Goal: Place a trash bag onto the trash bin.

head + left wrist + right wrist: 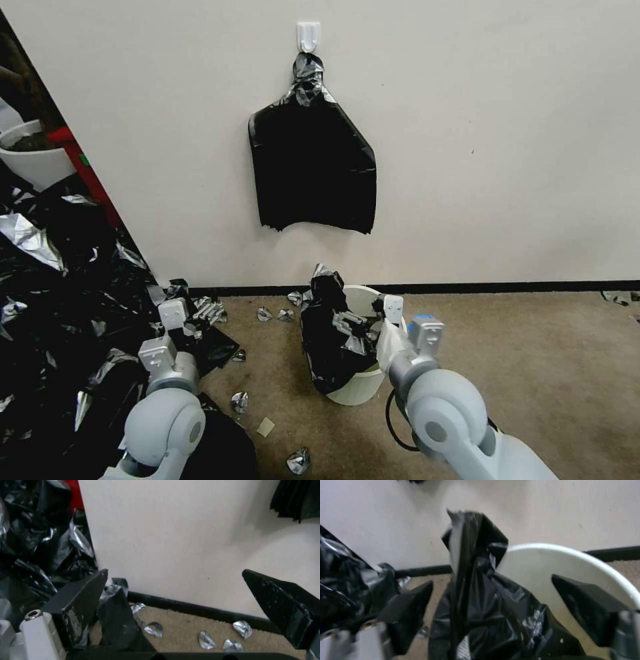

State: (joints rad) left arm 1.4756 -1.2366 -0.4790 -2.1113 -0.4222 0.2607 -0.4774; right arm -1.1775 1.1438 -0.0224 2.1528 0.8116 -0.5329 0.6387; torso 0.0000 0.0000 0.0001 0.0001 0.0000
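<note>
both sets of jaws stand apart and grip nothing. seen from the head camera, the right gripper (385,319) sits at about 5 o'clock, just over the right side of the trash bin (357,393), with its black fingers (583,605) spread on either side of the crumpled plastic in the right wrist view. the left gripper (179,327) hangs at about 8 o'clock, low over the floor at the edge of the heap of black and silver scraps (60,280), well apart from the bin.

the trash bag (330,333) is draped over the bin's left side, part bunched up in a peak above the rim and part hanging down the outer wall. the bin's right inner wall (546,567) is bare cream plastic. as i judge it, the bag has reached the bin but is not fitted: its mouth is yet to be opened and pulled round the whole rim.

farther off, at 12 o'clock, a stack of black bags (313,167) hangs from a white wall hook (308,35).

no brand, label or writing can be read anywhere.
</note>
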